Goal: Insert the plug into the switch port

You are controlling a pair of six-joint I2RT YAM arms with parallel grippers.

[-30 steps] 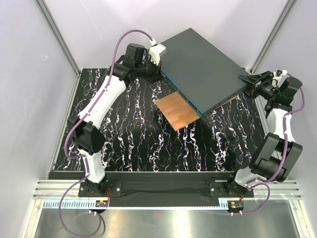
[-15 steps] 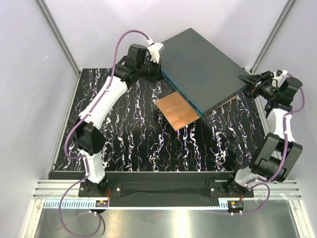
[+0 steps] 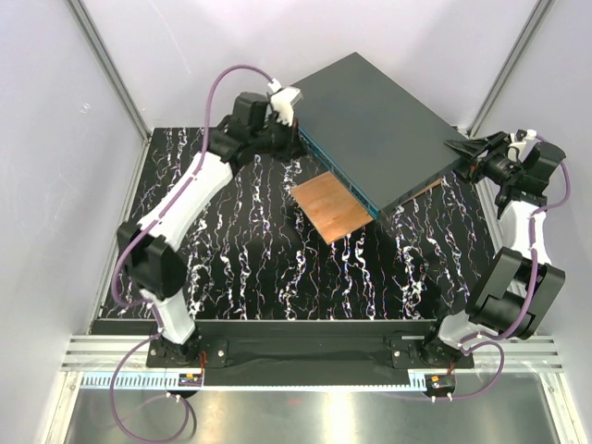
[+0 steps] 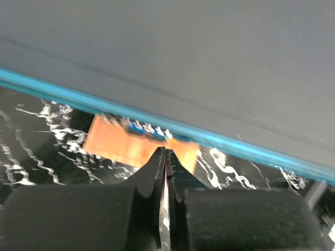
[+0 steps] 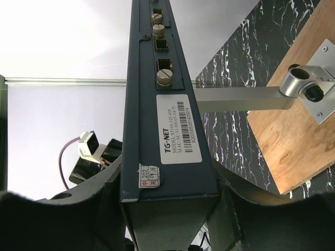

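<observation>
- Looking down from above, we see the dark-grey box (image 3: 379, 120) held slantwise well above the far side of the tabletop (image 3: 240, 250), with its teal face (image 3: 338, 178) turned toward the near left.
- Each switch port (image 3: 322, 159) sits in the row lining the box's teal face. From above they read as small dark squares; in the left wrist view they are too blurred for us to tell apart.
- Our left pincer (image 3: 296, 141) hovers at the far-left end of the box's teal face, just beside it. We cannot tell whether it touches.
- The left wrist view shows this pincer clenched, its fingertips (image 4: 159, 157) meeting with only a hairline slit, just below the box's teal edge.
- Our right pincer (image 3: 462, 148) is at the box's right corner, grasping the box. In the right wrist view the box's narrow end, with its white label (image 5: 179, 128), stands between the two fingers (image 5: 73, 209).
- We see a copper-brown plate (image 3: 331, 205) lying flat below the box's teal face.
</observation>
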